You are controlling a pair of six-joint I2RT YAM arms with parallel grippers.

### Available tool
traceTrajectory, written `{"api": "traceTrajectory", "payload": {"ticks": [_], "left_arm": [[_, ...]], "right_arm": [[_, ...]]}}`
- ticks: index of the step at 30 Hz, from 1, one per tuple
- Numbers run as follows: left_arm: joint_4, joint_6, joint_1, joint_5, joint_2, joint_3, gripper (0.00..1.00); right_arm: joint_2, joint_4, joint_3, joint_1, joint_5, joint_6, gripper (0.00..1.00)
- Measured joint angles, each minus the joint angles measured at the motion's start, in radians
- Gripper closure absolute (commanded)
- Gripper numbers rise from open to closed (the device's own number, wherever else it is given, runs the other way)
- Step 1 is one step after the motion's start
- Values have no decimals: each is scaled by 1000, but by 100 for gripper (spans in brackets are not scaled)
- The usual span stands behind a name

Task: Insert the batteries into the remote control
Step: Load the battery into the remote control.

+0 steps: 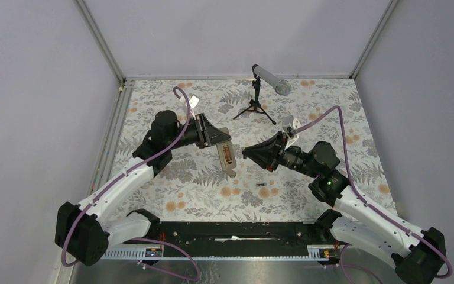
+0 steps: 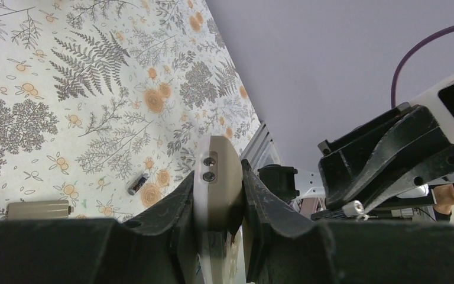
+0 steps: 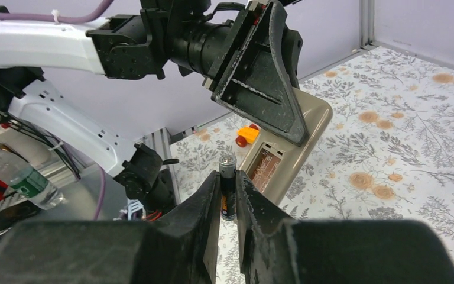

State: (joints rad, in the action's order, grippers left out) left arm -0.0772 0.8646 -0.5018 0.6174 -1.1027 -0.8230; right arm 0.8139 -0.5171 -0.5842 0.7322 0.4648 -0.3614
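My left gripper [image 1: 223, 144] is shut on the remote control [image 1: 228, 158] and holds it above the table, its beige-grey back with the open battery bay [image 3: 265, 168] facing my right gripper. In the left wrist view the remote [image 2: 217, 177] sits edge-on between the fingers. My right gripper [image 1: 246, 152] is shut on one battery [image 3: 228, 188], held upright just beside the remote's [image 3: 300, 137] lower end, apart from it. A second battery [image 1: 262, 186] lies on the table in front of both grippers; it also shows in the left wrist view [image 2: 137, 183].
A flat grey cover piece [image 2: 38, 209] lies on the floral table near the loose battery. An orange toy car [image 3: 247, 135] sits behind the remote. A microphone on a small tripod [image 1: 259, 97] stands at the back centre. A metal rail [image 1: 230, 251] runs along the near edge.
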Motion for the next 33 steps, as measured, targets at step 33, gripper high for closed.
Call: {"api": "traceTrajectory", "payload": {"ticks": [33], "left_arm": [[92,85,-29,-98,-17,-61,100]], "right_arm": [[201,191,-133,178,-405,-77,89]]}}
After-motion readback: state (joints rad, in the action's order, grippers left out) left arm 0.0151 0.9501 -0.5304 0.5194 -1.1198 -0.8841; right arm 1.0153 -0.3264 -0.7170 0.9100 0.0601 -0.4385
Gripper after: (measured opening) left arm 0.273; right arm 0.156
